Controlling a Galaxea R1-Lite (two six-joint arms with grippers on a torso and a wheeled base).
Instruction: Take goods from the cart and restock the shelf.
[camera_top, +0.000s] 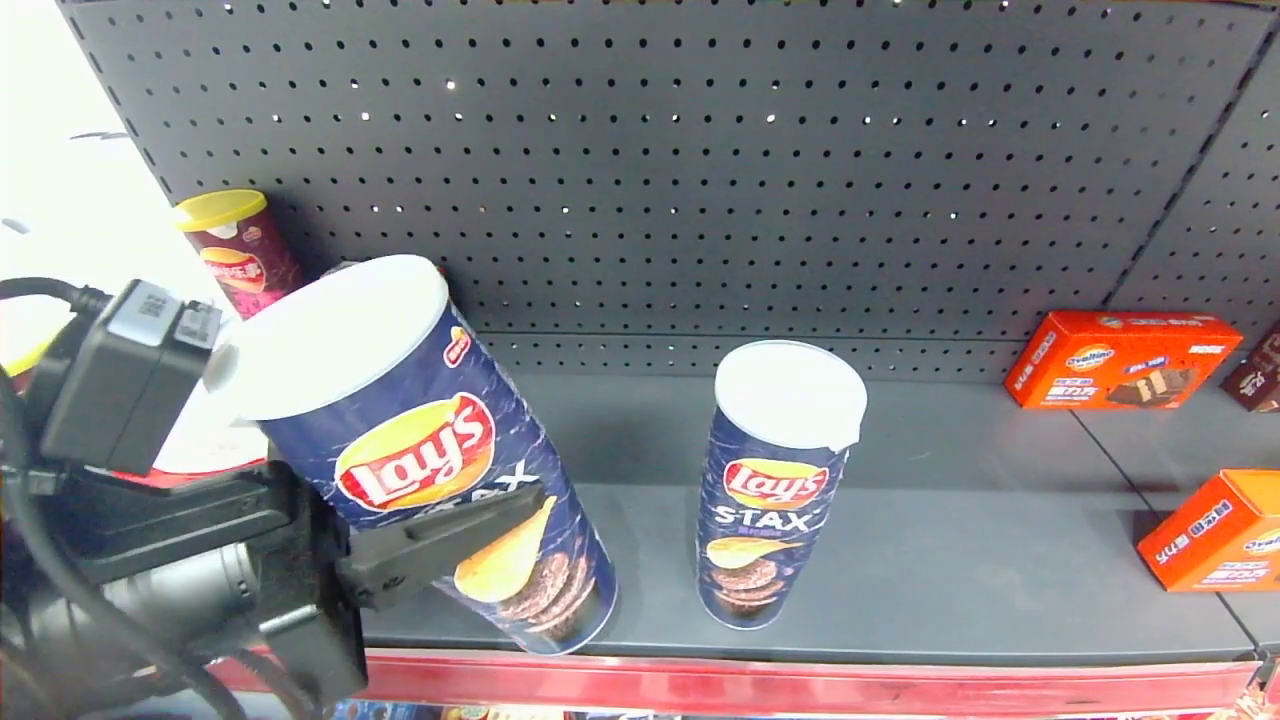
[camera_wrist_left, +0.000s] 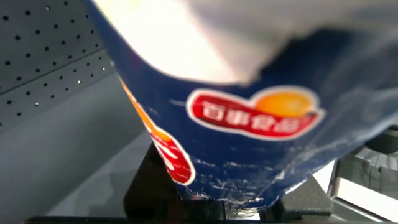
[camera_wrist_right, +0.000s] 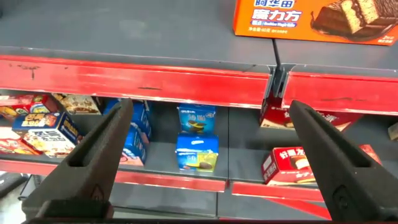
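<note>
My left gripper (camera_top: 478, 520) is shut on a blue chip can with a white lid (camera_top: 420, 450) at the left of the dark shelf (camera_top: 950, 540). The can leans toward me and to the left, and its base is at the shelf's front edge; I cannot tell whether it touches the board. In the left wrist view the same can (camera_wrist_left: 249, 124) sits close between the dark fingers (camera_wrist_left: 155, 193). A second blue can (camera_top: 775, 490) stands upright to its right, apart from it. My right gripper (camera_wrist_right: 211, 106) is open and holds nothing, in front of the red shelf rail (camera_wrist_right: 143, 78).
A maroon can with a yellow lid (camera_top: 238, 250) stands at the back left by the pegboard (camera_top: 700, 150). Orange boxes (camera_top: 1120, 358) (camera_top: 1215, 530) lie at the right. Lower shelves hold blue boxes (camera_wrist_right: 196, 140) and red boxes (camera_wrist_right: 292, 165). Bare shelf lies between the upright can and the boxes.
</note>
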